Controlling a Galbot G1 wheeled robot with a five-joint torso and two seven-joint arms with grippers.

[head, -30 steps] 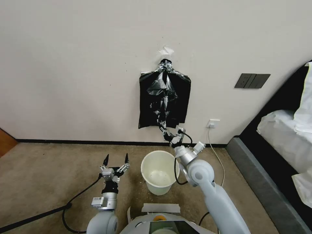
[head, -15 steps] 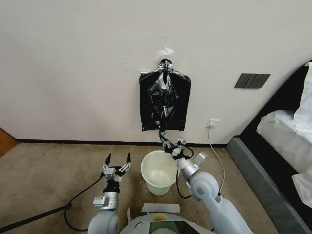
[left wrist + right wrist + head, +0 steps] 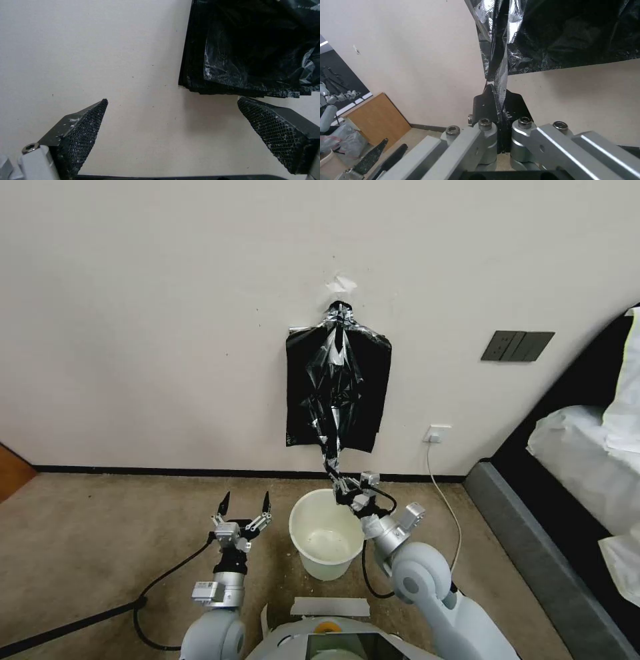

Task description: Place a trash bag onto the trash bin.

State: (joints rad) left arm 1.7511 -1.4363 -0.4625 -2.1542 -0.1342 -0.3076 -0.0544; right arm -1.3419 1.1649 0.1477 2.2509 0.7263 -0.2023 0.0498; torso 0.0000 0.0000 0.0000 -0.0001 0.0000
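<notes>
Looking from the head, the right gripper (image 3: 345,490) pinches the trash bag (image 3: 335,393) — stretched tight from the bundle of bags (image 3: 370,380) on the wall, above the trash bin (image 3: 327,533). The left gripper (image 3: 245,503) waits beside the bin, fingers spread.

Left wrist: fingers (image 3: 85,127) wide apart.

Right wrist: fingers squeezing the bag — tight.

- From the head, the scene is viewed forward and down at some distance: a pale plastered wall (image 3: 167,313), brown carpeted floor (image 3: 100,540) and the round cream-white plastic trash bin (image 3: 327,533) are taken in.
- From the left wrist, the wall is faced closely, between the left hand (image 3: 173,125) fingers.
- From the right wrist, the thin glossy black trash bag (image 3: 500,60) is seen very near, upward along the wall.
- The flat black bag bundle (image 3: 370,380) hanging on the wall is shared by all three views.
</notes>
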